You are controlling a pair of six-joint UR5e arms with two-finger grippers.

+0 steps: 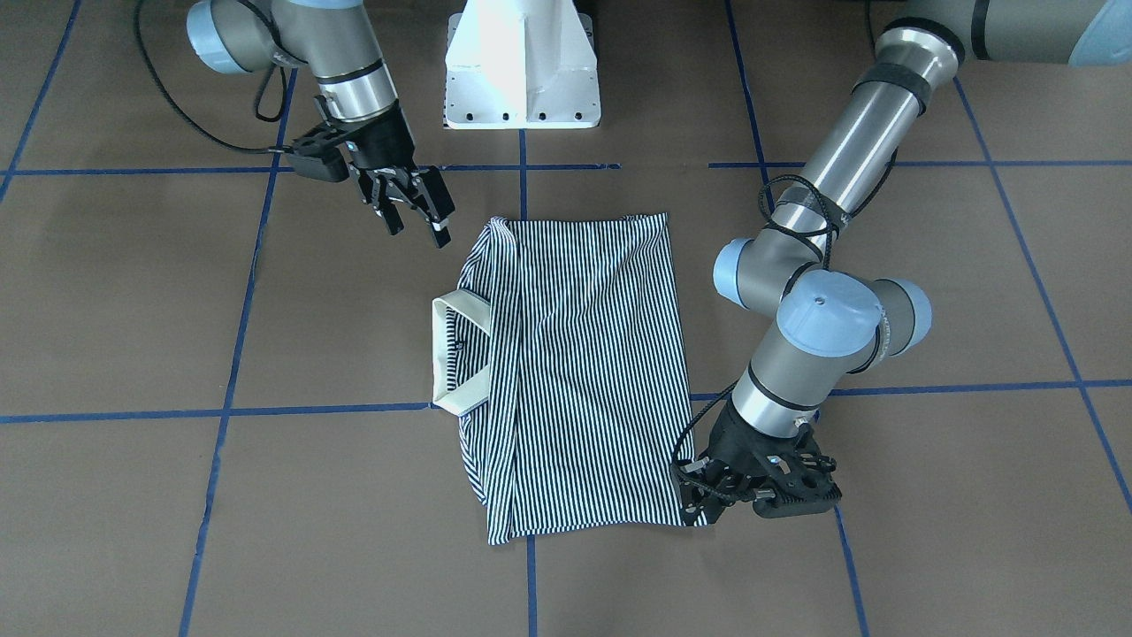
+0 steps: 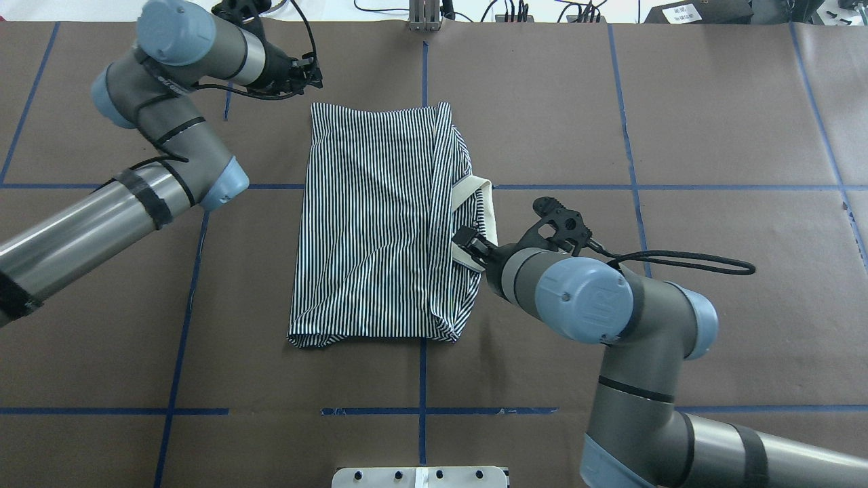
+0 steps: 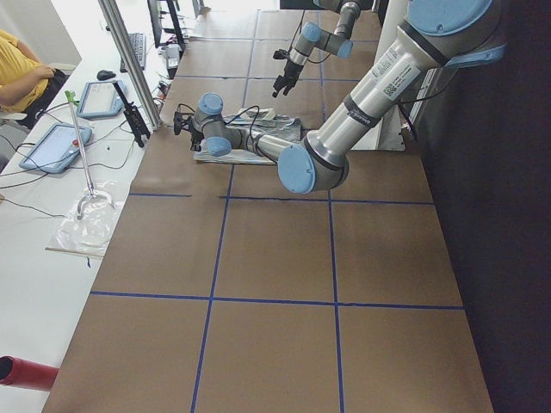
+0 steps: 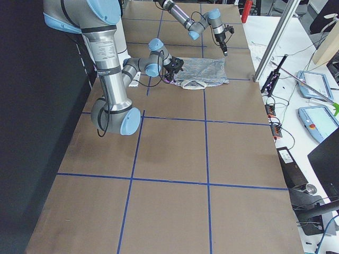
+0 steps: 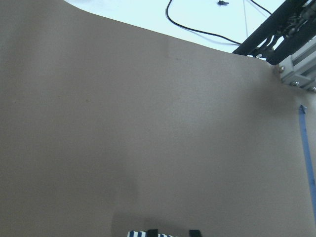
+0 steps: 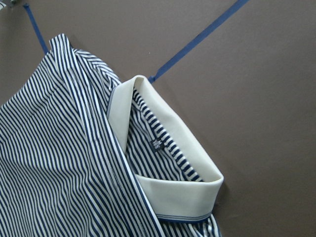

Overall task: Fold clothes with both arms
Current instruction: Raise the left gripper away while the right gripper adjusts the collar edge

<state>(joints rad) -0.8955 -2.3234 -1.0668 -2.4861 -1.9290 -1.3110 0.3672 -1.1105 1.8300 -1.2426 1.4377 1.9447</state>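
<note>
Cream collar fills the lower middle of the right wrist view, standing open in a loop with a small dark label on the striped cloth inside it. It belongs to the polo shirt, which lies flat on the brown worktop at the centre of the front-facing frame. The shirt is folded into a tall rectangle, its thin navy-and-white stripes running up and down the picture. Its collar sticks out from the left edge of that rectangle, about halfway down. A blue tape line crosses the worktop and runs under the shirt near the collar's lower end.

The right claw hangs in the upper left of the front-facing frame, just beside the shirt's upper left corner and clear of the cloth. Its two black fingers are spread with nothing between them.

The left claw sits low at the shirt's lower right corner in that frame, right at the hem. In the left wrist view its fingertips show at the bottom edge. They stand apart with striped cloth in the gap, and the claw is still opening. A strip of striped cloth also shows just to the left of them.

A white pedestal stands at the top centre of the front-facing frame, well apart from the shirt.
</note>
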